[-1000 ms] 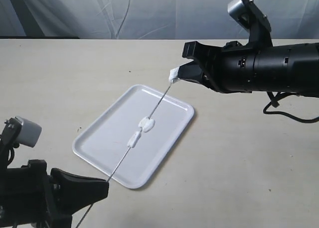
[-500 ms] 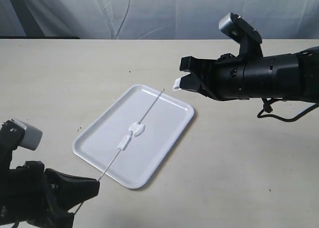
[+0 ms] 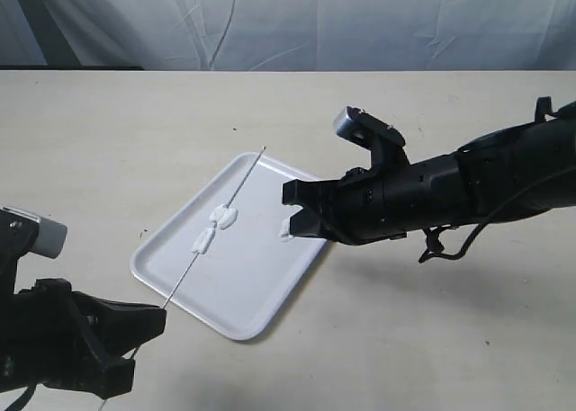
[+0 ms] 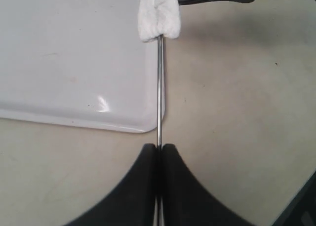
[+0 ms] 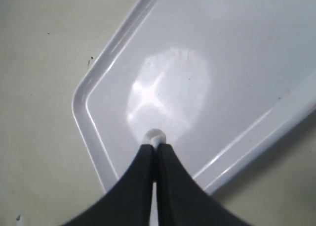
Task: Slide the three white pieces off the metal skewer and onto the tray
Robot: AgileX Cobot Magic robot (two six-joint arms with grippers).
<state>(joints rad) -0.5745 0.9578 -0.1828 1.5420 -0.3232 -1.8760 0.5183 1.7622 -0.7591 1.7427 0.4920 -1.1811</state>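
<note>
The white tray (image 3: 261,285) lies at mid-table. My left gripper (image 3: 155,317) at the lower left is shut on the near end of the metal skewer (image 3: 241,184), which slants up over the tray's left side. Two white pieces (image 3: 222,217) (image 3: 202,241) sit threaded on it; the left wrist view shows one piece (image 4: 159,17) on the skewer (image 4: 159,87) ahead of the gripper (image 4: 159,148). My right gripper (image 3: 297,218) hangs low over the tray's right part, shut on the third white piece (image 3: 288,228). That piece (image 5: 154,136) peeks past its gripper (image 5: 154,147) above the tray (image 5: 94,137).
The beige table (image 3: 450,339) spreads around the tray on all sides. A grey cloth backdrop (image 3: 288,20) hangs behind the far edge. The right arm's black body (image 3: 468,191) stretches across the table's right half, with a cable beneath it.
The right gripper pulled one white piece off the skewer's far tip and carried it down and left over the tray. The left gripper shifted the skewer leftward with two pieces still threaded.
</note>
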